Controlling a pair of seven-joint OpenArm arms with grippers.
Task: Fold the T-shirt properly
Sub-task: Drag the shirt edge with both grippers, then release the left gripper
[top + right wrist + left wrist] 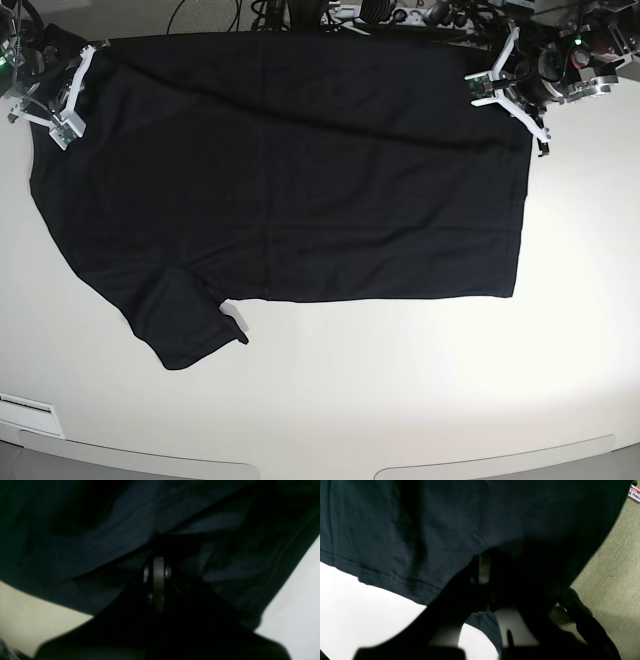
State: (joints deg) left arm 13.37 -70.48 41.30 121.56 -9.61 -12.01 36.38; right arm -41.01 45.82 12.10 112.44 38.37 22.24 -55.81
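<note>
T-shirt (pixel 290 190): plain black, soft matte fabric, spread broad over the white worktop (pixel 400 390); one short sleeve juts toward the near edge, low creases cross the body.
Hem: double-stitched line runs along the cloth edge in the left wrist view.
Left gripper (pixel 485 555): at the far corner of the shirt on the base view's right, jaws closed and empty, held above the T-shirt.
Right gripper (pixel 158 555): at the opposite far corner, shut and empty, hovering above the T-shirt.
Floor (pixel 615 575): pale, woven-looking texture beyond the worktop edge.
</note>
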